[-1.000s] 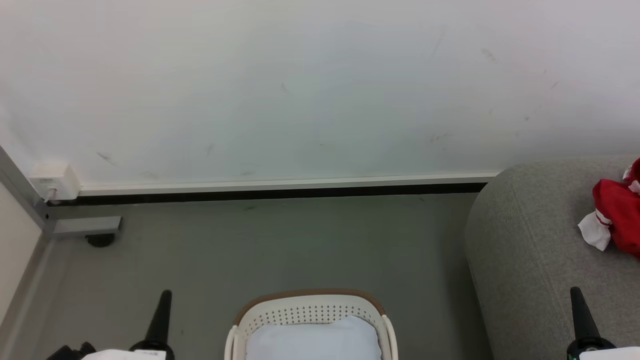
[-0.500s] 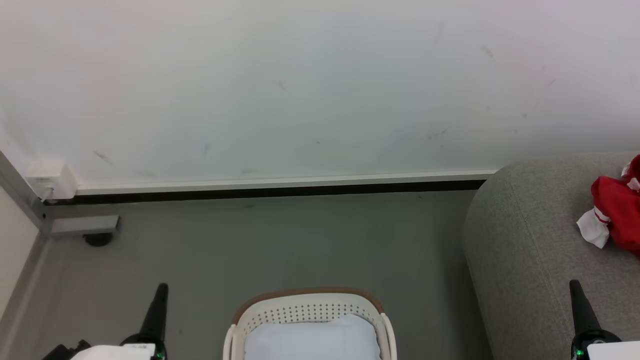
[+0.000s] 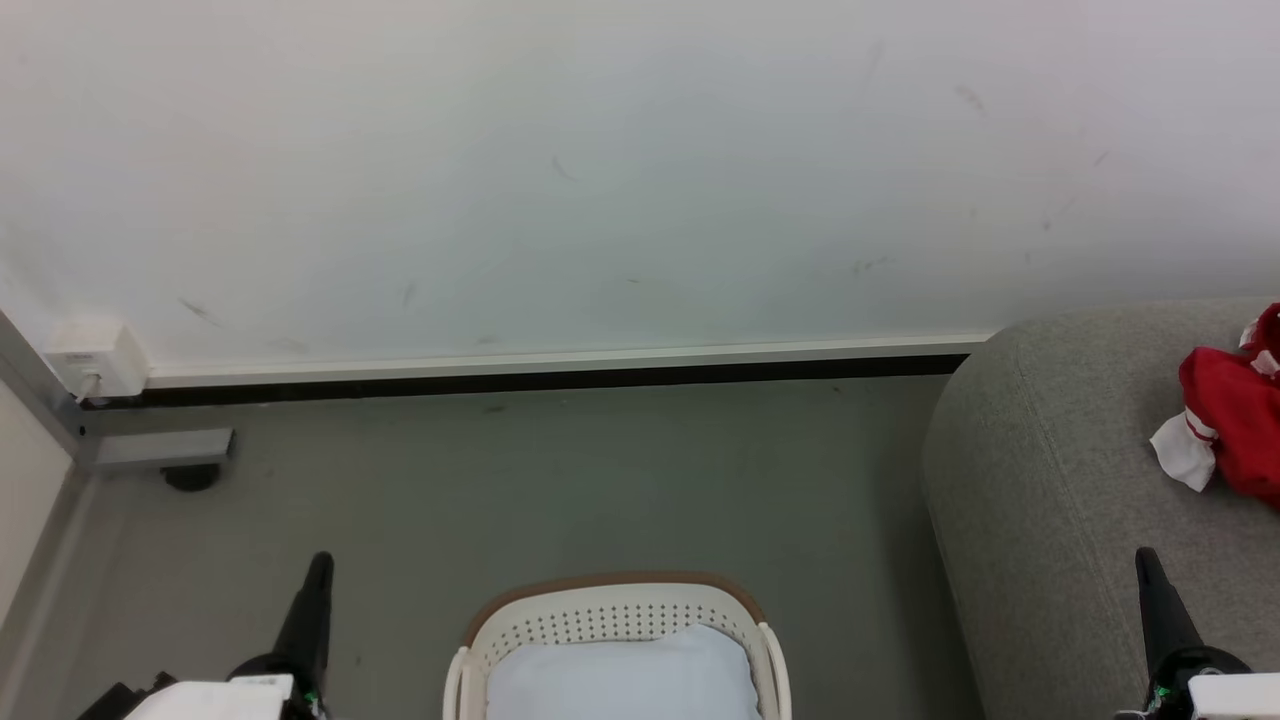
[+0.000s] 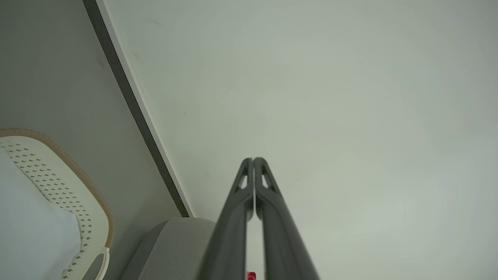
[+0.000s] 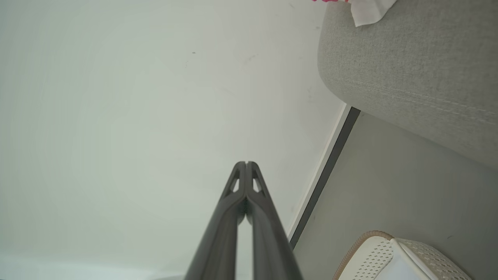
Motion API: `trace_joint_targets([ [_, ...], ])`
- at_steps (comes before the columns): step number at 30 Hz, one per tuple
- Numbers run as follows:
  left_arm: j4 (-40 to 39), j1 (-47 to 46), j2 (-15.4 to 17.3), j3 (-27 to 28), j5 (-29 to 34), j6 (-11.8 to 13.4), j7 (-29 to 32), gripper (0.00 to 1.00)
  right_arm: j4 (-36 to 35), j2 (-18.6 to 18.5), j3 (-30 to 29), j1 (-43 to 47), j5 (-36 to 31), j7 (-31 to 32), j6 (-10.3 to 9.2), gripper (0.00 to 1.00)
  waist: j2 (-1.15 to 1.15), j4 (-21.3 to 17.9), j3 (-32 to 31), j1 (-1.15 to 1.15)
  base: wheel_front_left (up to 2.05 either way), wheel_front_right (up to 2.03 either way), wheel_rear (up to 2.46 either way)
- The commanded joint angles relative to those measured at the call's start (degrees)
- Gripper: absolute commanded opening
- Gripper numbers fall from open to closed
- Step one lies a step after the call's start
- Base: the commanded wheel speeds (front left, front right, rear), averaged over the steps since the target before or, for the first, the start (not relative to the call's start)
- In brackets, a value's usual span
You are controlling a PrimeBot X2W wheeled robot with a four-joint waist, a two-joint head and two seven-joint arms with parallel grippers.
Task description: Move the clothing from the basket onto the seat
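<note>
The white basket (image 3: 612, 590) with a brown rim stands on the floor at the bottom middle, cut off by the frame edge. A pale bluish-white cloth (image 3: 620, 675) lies inside it. The grey seat (image 3: 1050, 480) rises at the right, and a red garment with white striped cuffs (image 3: 1225, 420) lies bunched on its top. My left gripper (image 3: 319, 565) is left of the basket, shut and holding nothing, its tips pressed together (image 4: 253, 160). My right gripper (image 3: 1145, 560) hangs over the seat's front, also shut and bare (image 5: 246, 163).
A white wall with a dark baseboard (image 3: 560, 378) runs behind the grey floor (image 3: 560, 480). A white socket box (image 3: 95, 360) and a grey metal foot (image 3: 160, 450) sit in the left corner. The basket rim (image 4: 97, 202) and seat edge (image 5: 408, 66) lie between my two grippers.
The head view has drifted slightly, so the whole picture sits a little higher. Both grippers' tips reach a little further up the view. The garment and basket lie as before.
</note>
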Motion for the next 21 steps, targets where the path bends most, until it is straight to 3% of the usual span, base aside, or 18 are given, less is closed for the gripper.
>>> trace_joint_targets([
  [1, -0.25, -0.86, 0.15, 0.37, -1.29, -0.45, 0.28, 0.00, -0.43, -0.50, -0.22, -1.13, 1.02, 0.35, -0.10, 0.00, 0.00, -0.02, 0.02, 0.00, 0.00, 0.00, 0.00],
  [21, -0.20, -1.67, 0.08, 1.16, -7.33, -0.47, 2.02, 0.00, -0.39, -0.52, -0.30, -1.94, 7.32, 2.01, -0.12, 0.00, 0.00, -0.38, 0.44, 0.00, 0.00, 0.00, 0.00],
])
